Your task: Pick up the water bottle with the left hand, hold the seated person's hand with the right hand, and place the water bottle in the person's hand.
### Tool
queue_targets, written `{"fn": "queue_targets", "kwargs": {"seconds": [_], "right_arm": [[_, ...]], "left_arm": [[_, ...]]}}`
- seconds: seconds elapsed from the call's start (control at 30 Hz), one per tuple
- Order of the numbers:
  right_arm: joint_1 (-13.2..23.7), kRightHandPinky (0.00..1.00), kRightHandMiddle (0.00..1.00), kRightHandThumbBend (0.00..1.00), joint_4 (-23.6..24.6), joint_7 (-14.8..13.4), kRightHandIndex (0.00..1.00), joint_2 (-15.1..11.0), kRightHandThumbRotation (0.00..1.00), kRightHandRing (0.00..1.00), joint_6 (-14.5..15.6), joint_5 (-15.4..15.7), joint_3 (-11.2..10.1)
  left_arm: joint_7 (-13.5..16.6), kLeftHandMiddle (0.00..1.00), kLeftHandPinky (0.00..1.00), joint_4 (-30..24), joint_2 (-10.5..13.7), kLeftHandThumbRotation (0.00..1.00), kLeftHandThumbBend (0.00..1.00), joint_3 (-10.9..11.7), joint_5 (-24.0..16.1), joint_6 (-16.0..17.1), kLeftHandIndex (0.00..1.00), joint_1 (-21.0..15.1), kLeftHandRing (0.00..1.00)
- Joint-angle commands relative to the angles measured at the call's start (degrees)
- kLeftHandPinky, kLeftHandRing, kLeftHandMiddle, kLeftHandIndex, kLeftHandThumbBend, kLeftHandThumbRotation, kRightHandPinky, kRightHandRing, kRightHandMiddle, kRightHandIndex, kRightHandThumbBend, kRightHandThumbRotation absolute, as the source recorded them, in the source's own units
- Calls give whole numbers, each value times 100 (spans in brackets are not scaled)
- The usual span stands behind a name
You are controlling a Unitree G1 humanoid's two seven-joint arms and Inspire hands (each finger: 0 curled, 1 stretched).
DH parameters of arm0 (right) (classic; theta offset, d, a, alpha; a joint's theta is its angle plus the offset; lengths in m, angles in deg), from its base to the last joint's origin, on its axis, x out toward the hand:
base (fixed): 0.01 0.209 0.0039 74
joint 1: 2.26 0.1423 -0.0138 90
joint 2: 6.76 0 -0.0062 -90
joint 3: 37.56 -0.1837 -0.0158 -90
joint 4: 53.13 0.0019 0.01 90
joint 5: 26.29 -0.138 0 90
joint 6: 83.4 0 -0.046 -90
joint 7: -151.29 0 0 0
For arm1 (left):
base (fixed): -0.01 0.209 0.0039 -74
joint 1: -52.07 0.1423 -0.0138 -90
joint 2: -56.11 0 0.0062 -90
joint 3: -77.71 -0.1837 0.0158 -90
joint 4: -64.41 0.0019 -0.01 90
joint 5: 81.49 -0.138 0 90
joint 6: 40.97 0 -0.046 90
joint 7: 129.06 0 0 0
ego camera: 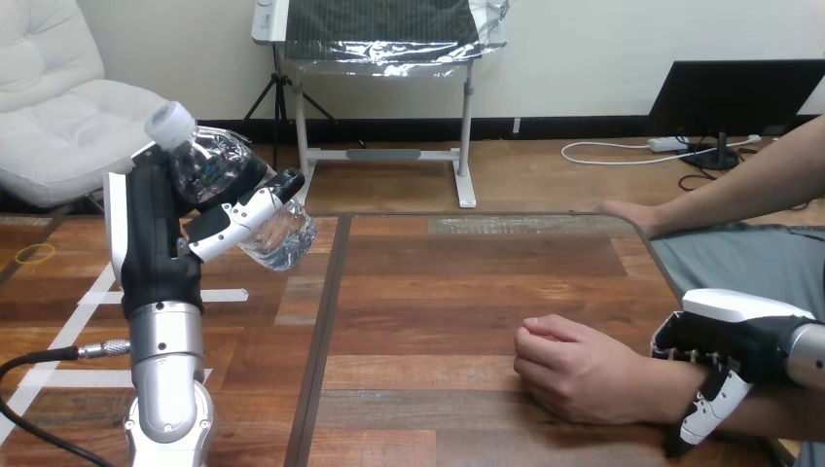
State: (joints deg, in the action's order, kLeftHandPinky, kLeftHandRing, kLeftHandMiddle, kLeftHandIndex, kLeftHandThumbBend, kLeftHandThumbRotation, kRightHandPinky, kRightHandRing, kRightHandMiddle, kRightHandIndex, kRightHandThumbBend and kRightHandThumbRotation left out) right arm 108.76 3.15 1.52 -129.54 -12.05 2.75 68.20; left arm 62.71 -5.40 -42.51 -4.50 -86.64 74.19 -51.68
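Left hand (156, 229) gripping water bottle (209, 161), right hand (739, 329) seemingly round person's wrist (667, 391)

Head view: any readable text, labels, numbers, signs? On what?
None readable.
water bottle in the left hand: clear, white cap, no label shows.
right hand, curled round the person's wrist: no print on it.
white tape on the wooden table: no marks.
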Motion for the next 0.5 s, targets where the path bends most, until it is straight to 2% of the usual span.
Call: {"fn": "queue_targets", "kwargs": {"seconds": [0.0,0.47], "right_arm": [[-240,32,50,97,58,85,55,239,15,41,76,-106,87],[-322,38,56,100,346,286,61,192,24,47,218,-327,-43]], "left_arm": [[28,37,25,-267,33,0,62,4,-21,128,41,-502,31],[-6,37,25,-274,18,0,63,8,35,128,41,-501,31]]}}
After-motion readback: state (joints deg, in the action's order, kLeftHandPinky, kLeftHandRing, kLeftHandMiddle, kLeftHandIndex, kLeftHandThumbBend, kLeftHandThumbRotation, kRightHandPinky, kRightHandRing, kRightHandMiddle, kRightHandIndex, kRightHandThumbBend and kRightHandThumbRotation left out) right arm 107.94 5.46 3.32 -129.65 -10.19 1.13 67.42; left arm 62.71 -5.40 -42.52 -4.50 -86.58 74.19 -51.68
